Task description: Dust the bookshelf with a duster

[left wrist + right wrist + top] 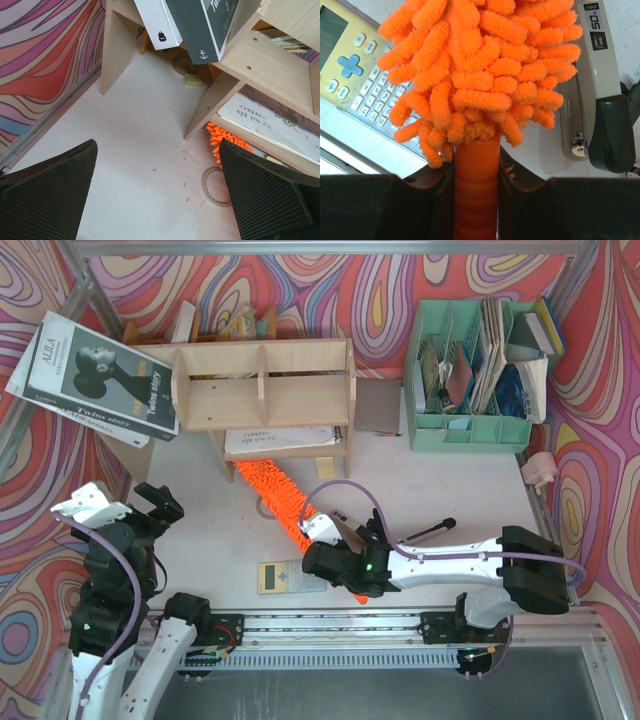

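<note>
Duster [480, 75] btwn calculator [350, 70], stapler [590, 100]; bookshelf [300, 400] behind.

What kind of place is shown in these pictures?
Probably a robot test bench dressed as a study desk: a white table carries a plywood bookshelf, a mint-green file organiser full of papers and a calculator, all enclosed by swirly patterned walls.

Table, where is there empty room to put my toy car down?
Bare table lies between the green file organiser and the right arm, and also between the bookshelf leg and the left arm. It is crowded at the near middle: duster, calculator and stapler lie close together.
</note>
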Controlling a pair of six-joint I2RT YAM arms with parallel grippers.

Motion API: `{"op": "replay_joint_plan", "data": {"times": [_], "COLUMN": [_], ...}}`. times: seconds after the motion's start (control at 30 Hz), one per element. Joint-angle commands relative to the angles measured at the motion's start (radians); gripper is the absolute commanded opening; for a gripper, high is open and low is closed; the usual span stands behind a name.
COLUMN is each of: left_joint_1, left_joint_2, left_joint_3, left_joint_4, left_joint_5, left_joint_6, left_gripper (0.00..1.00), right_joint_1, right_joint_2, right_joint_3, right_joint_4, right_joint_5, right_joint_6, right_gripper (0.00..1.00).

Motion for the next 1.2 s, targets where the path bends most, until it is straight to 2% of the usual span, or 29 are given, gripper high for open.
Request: {"op": "replay_joint_plan", "data": {"times": [0.0,0.2,0.63,0.8,1.03,1.17], "left_joint_1": [0.006,0.005,0.005,0.005,0.005,0.005], "left_joint_2": [-0.005,-0.003,0.004,0.003,0.005,0.006], "left_joint_3": [-0.012,-0.01,-0.012,-0.012,-0.01,-0.01], "left_joint_4": [0.001,0.0,0.003,0.001,0.001,0.001], "left_joint_5": [-0.004,-0.006,-0.002,-0.004,-0.004,-0.004], "left_joint_6": [-0.009,-0.009,-0.007,-0.008,-0.007,-0.008], "left_gripper": [0.99,0.98,0.99,0.98,0.98,0.98], "right_joint_1": [0.0,-0.003,-0.015,-0.016,-0.016,-0.01], "right_joint_2": [-0.022,-0.078,0.011,-0.047,-0.183,-0.261], "right_joint_3": [0.067,0.063,-0.027,-0.018,-0.052,-0.094], "right_joint_4": [0.067,0.084,0.039,0.039,0.022,-0.034], "right_joint_5": [0.026,0.033,-0.025,-0.019,-0.084,-0.124], "right_joint_6": [-0.07,-0.071,0.017,-0.015,-0.105,-0.084], "right_gripper": [0.0,0.0,0.0,0.0,0.0,0.0]}}
